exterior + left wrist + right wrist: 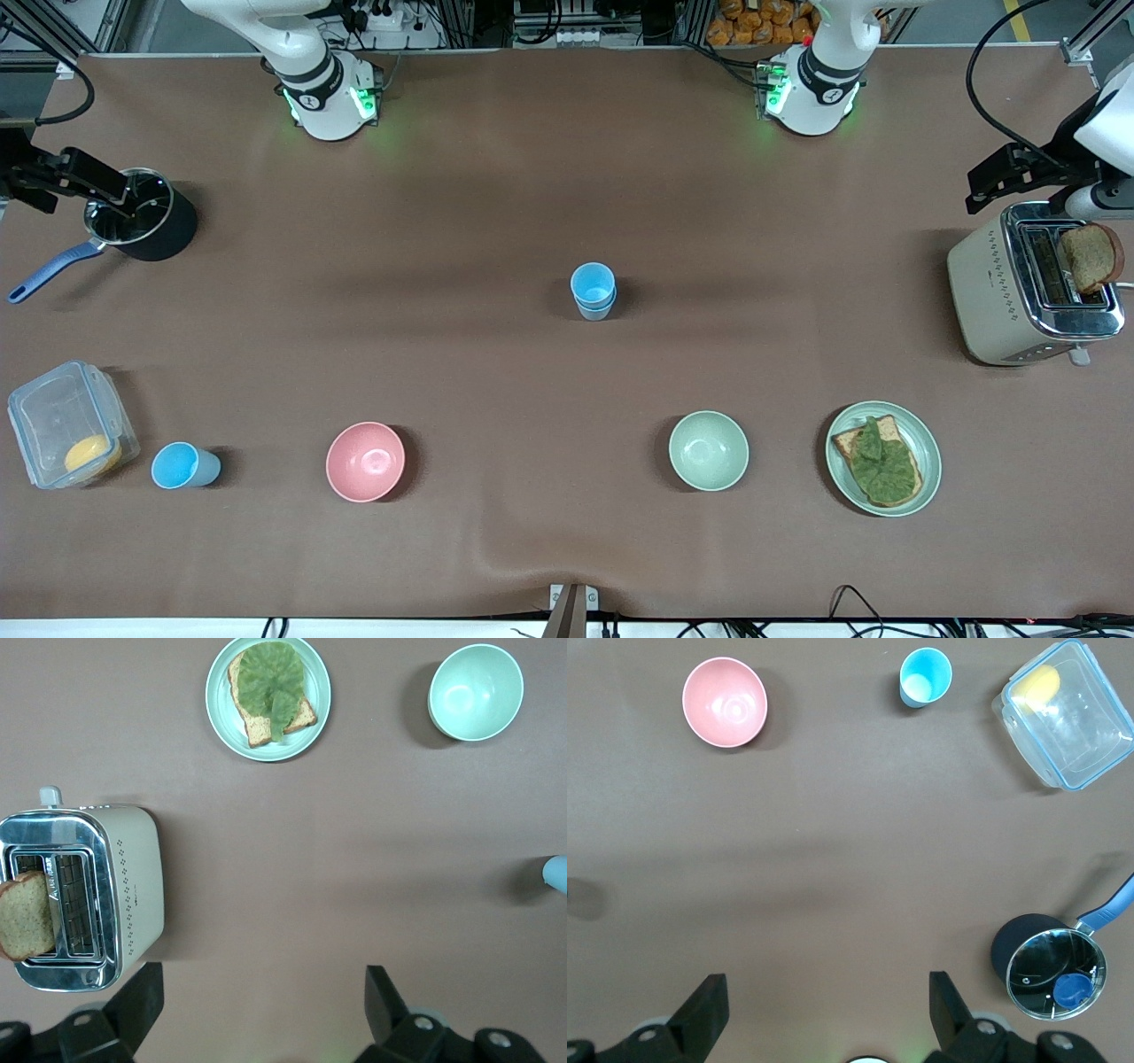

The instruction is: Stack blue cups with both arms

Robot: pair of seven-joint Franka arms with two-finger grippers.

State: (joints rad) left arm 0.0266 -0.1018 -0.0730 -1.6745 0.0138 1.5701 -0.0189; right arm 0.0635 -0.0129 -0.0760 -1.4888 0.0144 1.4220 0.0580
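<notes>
Two blue cups (593,290) stand nested upright at the middle of the table. A single blue cup (184,466) (925,677) stands upright between the clear container and the pink bowl, near the front camera toward the right arm's end. A sliver of the nested cups (558,875) shows in the left wrist view. My left gripper (982,184) (263,1005) hangs open and empty over the table by the toaster. Beside the saucepan, my right gripper (115,190) (827,1005) is also open and empty. Both are well away from every cup.
A pink bowl (365,461) (725,702), a pale green bowl (708,450) (476,692) and a plate of toast with lettuce (883,458) line the front. A clear container (66,425), a lidded saucepan (142,226) and a toaster (1028,283) holding bread sit at the ends.
</notes>
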